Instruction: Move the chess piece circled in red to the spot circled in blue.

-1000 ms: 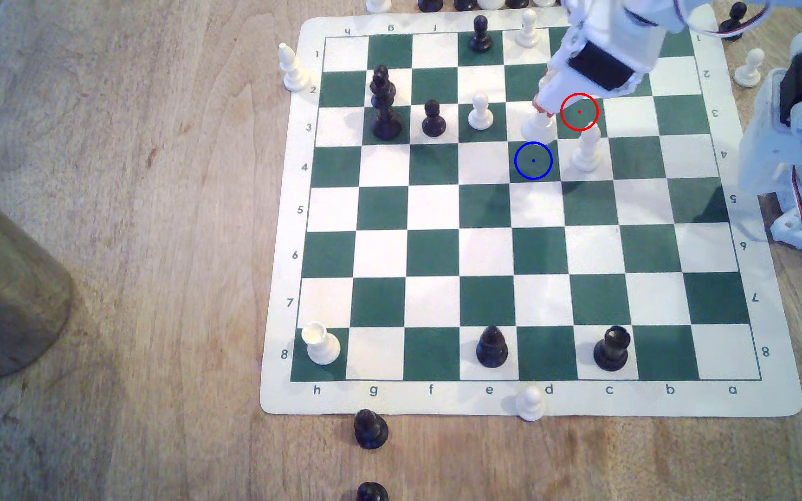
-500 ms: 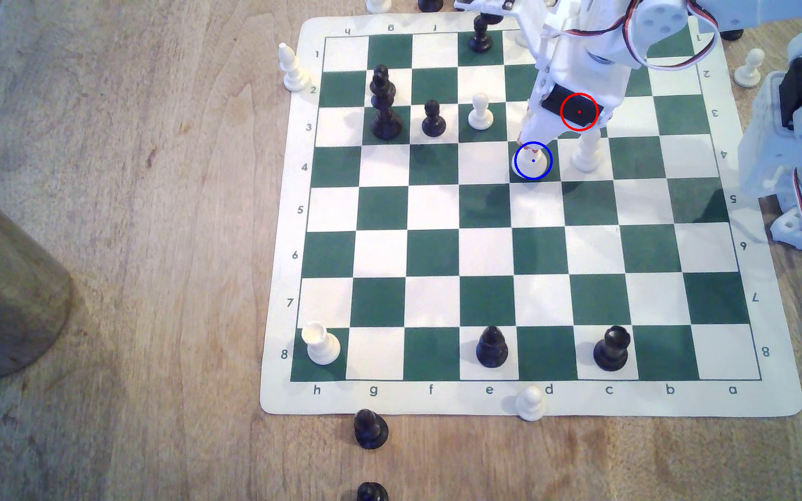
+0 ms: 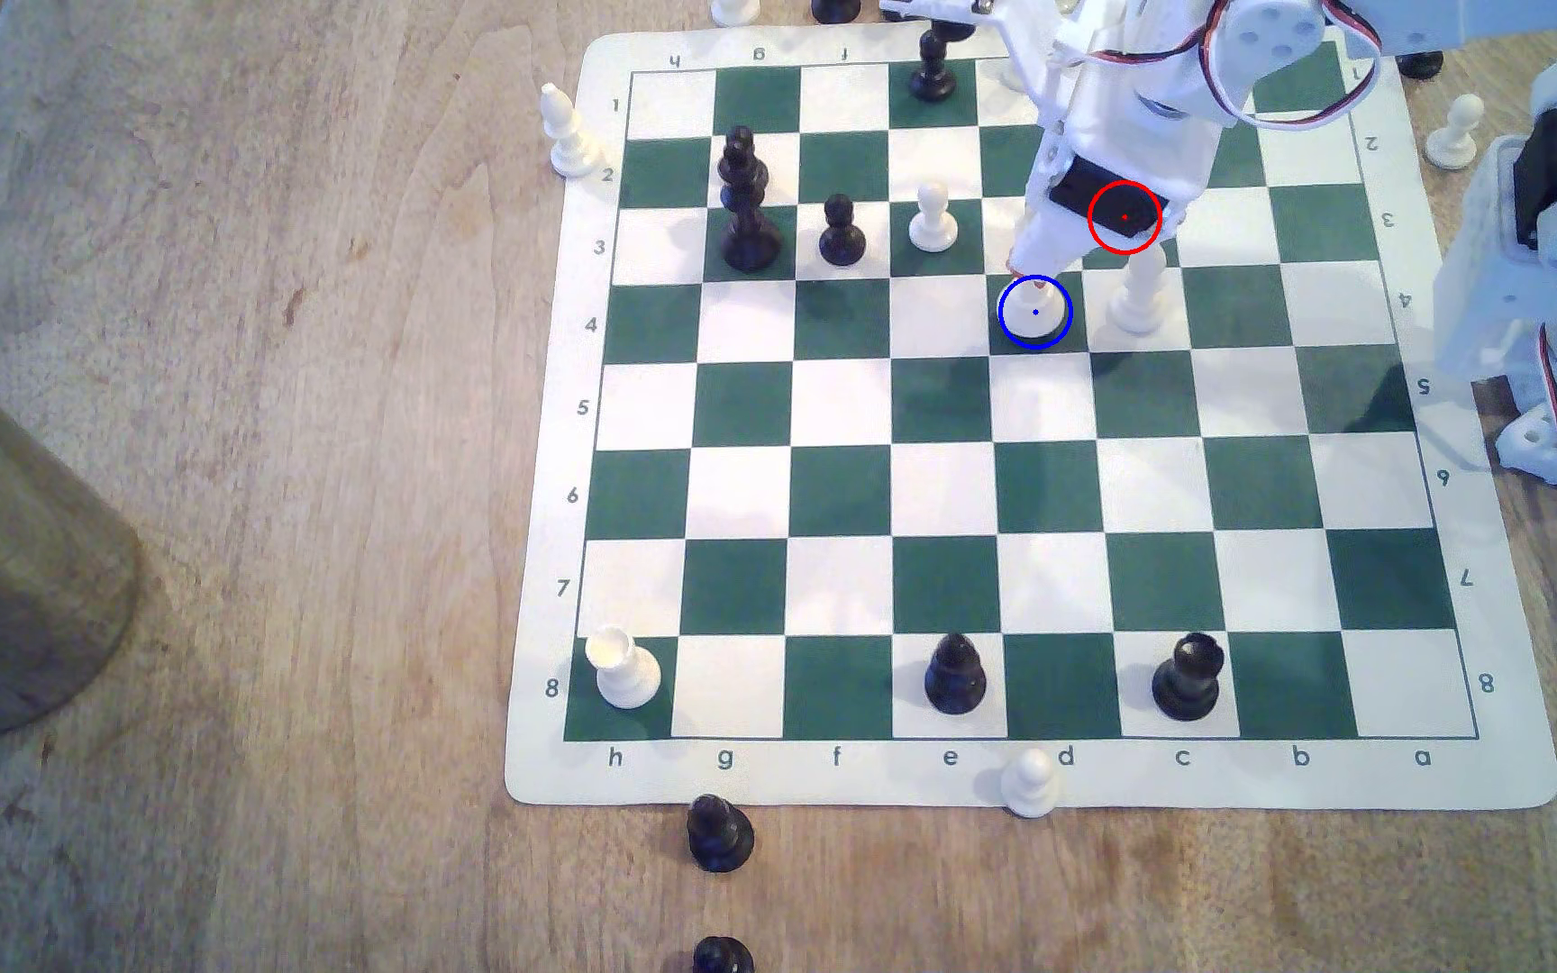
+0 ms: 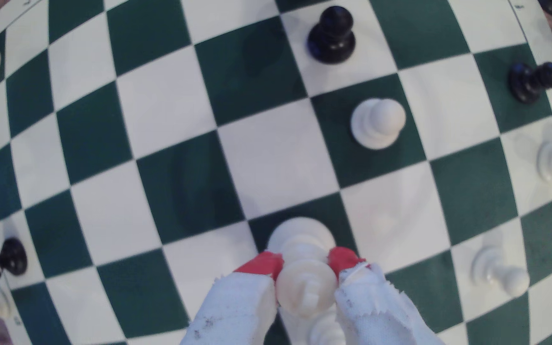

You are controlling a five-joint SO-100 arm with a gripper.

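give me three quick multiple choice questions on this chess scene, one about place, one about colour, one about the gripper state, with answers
1. Where does the white king stand?
A. inside the blue ring
B. off the board
C. on row 8

2. What colour are the gripper fingertips?
A. blue
B. red
C. black

3. How are the jaws set?
A. wide open above the board
B. shut on the white king
C. shut on a black pawn

Answers: 1 A, its base fills the blue-ringed spot; 2 B, the wrist view shows red tips; 3 B, both tips press the king's waist.
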